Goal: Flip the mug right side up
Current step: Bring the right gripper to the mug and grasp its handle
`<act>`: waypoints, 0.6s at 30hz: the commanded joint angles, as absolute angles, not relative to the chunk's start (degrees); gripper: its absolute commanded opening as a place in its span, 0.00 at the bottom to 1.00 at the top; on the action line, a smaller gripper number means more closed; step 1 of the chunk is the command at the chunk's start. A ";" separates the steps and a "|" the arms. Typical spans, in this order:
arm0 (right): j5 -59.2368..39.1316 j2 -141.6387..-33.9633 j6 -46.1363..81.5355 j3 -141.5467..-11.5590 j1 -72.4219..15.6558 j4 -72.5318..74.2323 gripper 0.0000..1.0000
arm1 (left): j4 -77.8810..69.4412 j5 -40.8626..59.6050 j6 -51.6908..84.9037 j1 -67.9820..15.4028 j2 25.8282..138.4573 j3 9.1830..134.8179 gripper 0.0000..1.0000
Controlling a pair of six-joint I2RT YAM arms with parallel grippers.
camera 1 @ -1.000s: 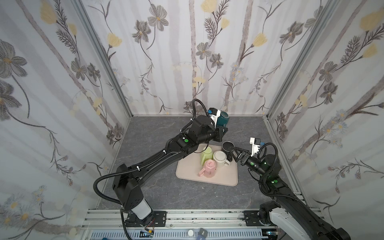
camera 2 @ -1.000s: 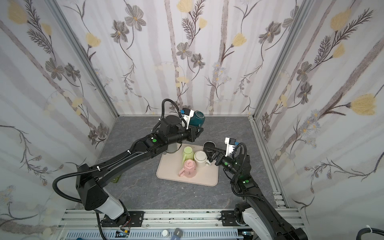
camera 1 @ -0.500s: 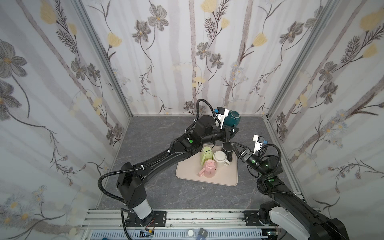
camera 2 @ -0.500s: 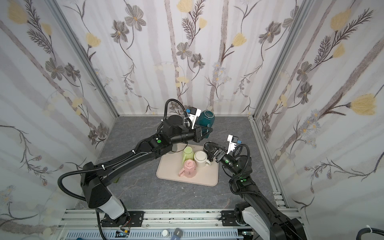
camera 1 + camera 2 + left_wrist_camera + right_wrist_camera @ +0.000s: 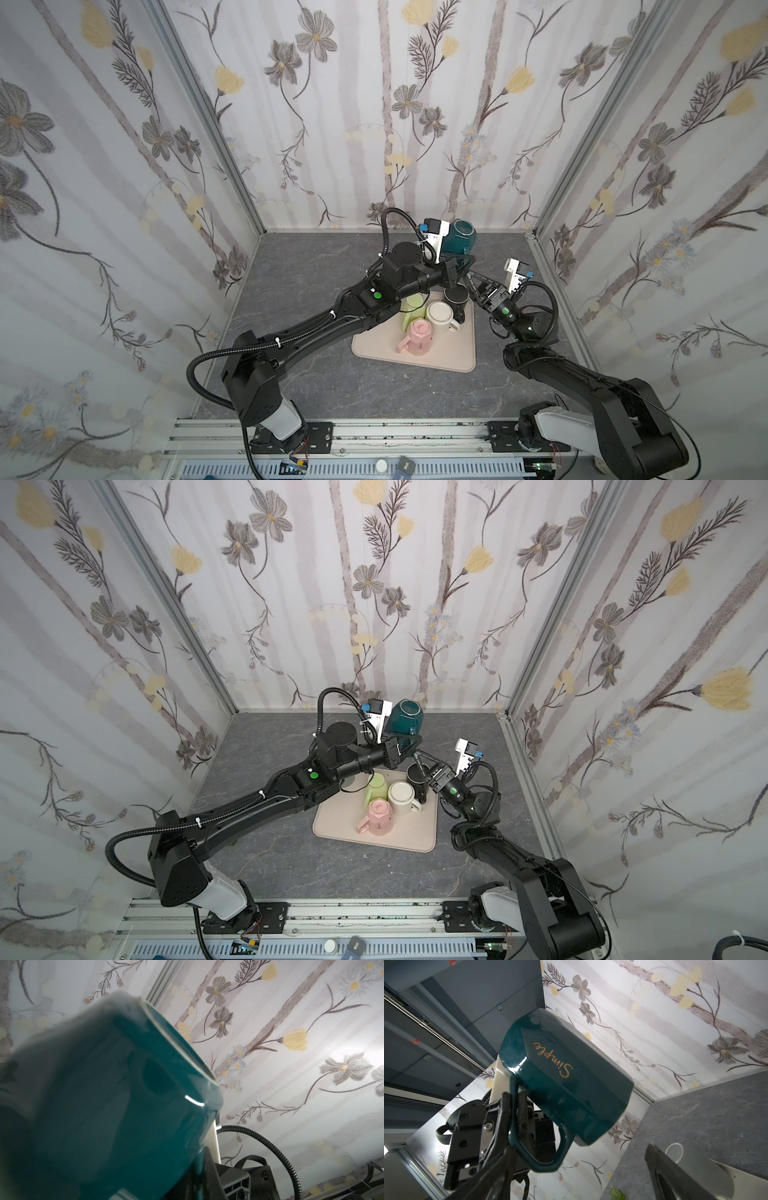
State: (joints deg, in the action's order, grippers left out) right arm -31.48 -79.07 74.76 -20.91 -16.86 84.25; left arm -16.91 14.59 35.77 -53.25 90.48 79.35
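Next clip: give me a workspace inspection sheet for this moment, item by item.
Surface: grey stone-look table, bearing one tray.
Job's things: teal mug lifted, tilted, base showing from above.
Clutter: beige tray carrying green mug, cream mug, pink mug, black mug.
Tools: left tool shut on the teal mug's handle; right tool open, near the black mug, holding nothing.
Cables: black corrugated hose loops by the left arm's base, away from the mugs.
Surroundings: floral-papered walls on three sides.
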 commanded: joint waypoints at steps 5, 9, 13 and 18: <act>-32.42 -84.25 83.94 -24.33 -17.05 101.24 0.96 | -31.74 14.33 37.54 -53.44 89.91 78.49 0.00; -32.17 -84.98 83.94 -25.50 -16.88 101.87 0.96 | -34.13 14.86 38.95 -53.46 89.67 77.22 0.00; -31.73 -86.31 84.54 -26.88 -16.88 103.34 0.96 | -38.35 14.46 41.12 -53.44 89.12 74.43 0.00; -31.77 -88.82 87.19 -28.93 -16.60 106.28 0.95 | -41.52 15.14 42.19 -53.40 88.68 72.82 0.00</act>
State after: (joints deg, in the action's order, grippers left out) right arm -33.01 -87.79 84.38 -27.79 -16.62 92.58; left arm -31.55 11.27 40.95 -53.19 89.67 72.97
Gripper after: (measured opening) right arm 0.950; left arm 0.076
